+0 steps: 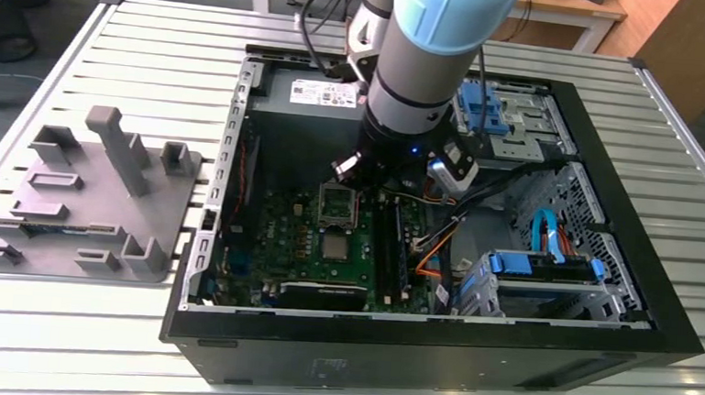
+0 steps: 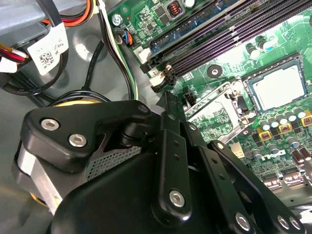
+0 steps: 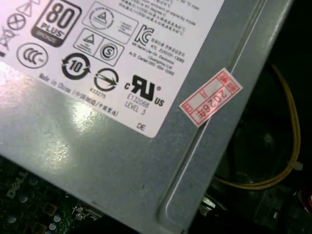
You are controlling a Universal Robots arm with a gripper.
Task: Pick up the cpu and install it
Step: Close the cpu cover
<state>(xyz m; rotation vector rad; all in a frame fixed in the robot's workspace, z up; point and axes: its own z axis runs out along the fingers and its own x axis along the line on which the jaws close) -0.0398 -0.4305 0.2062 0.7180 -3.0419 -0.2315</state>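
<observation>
a slatted metal table (image 1: pixel 74 346) carries an open black computer case (image 1: pixel 441 350), lying on its side. the pale blue and silver arm (image 1: pixel 429 55) reaches down into it. on the exterior view's left, outside the case, sits a grey holder block (image 1: pixel 81 236). inside, the grey power supply (image 3: pixel 122 161) lies beside the green motherboard (image 1: pixel 288 239). the black claw (image 2: pixel 168 102) hangs just over the board – clenched or released, i cannot tell. the hinged socket plate (image 1: pixel 337 204) stands raised. just beside it the cpu (image 2: pixel 279 87) lies flat in its socket frame – apart from the claw.
</observation>
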